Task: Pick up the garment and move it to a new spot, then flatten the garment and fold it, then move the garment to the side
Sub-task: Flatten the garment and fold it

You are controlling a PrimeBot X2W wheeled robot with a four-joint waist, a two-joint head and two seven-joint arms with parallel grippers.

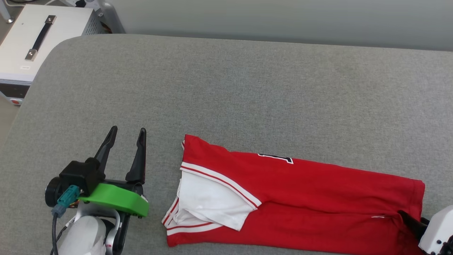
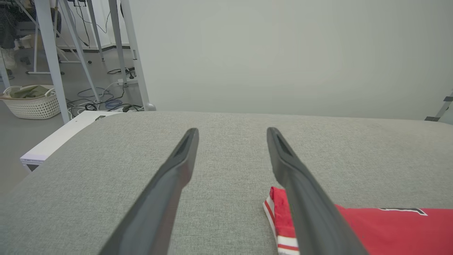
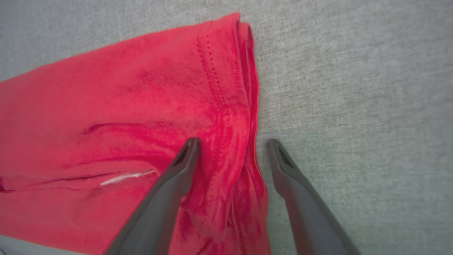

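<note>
Grey bench (image 1: 247, 88): woven cloth top is carrying the whole job, and most of it is lying bare.
White cabinet (image 1: 32, 39): is standing off the bench's far left corner, with a dark handle on top.
Left jaws: are hanging over bare cloth at the near left, spread wide and gripping nothing. Their two dark fingers (image 2: 166, 184) are pointing away across the bench, just left of the garment (image 1: 318, 198) and apart from it.
Garment: is lying along the near edge, running from the middle out to the right, already doubled into a long red band. One white sleeve (image 1: 212, 202) is lying on top at the left end, and a scrap of lettering (image 1: 276, 158) is peeking out at the far edge.
Right jaws: are standing apart at the garment's right end, straddling the hem (image 3: 244, 78). One finger (image 3: 175, 180) is sitting over red fabric and the other (image 3: 288, 177) over bare bench just beside the edge, with nothing clamped between them.
Step in hand: folding, I'd say. The lengthwise fold is looking done and the crosswise one is looking about to start.
Next move: is probably calling for the right jaws to be closing on all the hem layers at once, then lifting low and carrying them leftward towards the sleeve end. A shallow pinch is risking only the top layer coming up.
</note>
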